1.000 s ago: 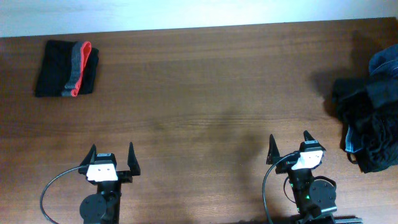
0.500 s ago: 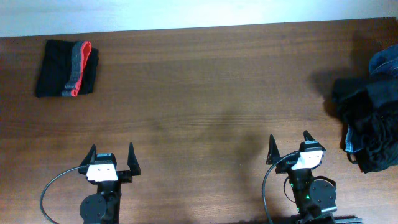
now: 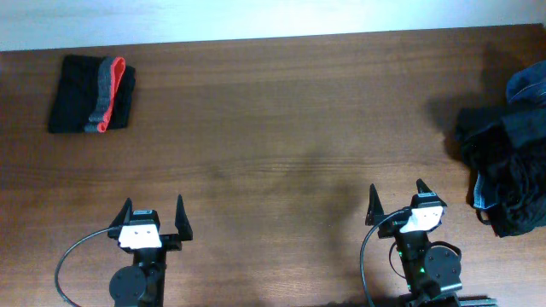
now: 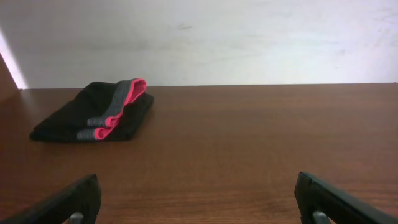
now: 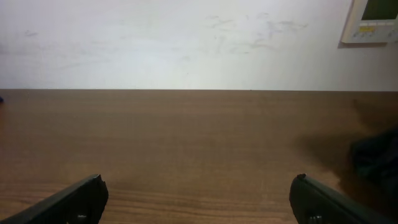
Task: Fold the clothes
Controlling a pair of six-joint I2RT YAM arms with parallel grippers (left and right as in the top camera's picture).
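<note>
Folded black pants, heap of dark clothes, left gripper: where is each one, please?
folded black pants (image 3: 77,94), overhead view, black fabric beside the grey waistband.
heap of dark clothes (image 3: 505,158), overhead view, black fabric mid-heap.
left gripper (image 3: 153,205), overhead view, midway between its open fingertips.

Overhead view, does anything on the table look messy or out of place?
Yes: the heap of dark garments at the right edge of the table is rumpled and tangled, running past the frame. The folded black pants at the far left lie neat. The left gripper and right gripper are open, empty.
</note>
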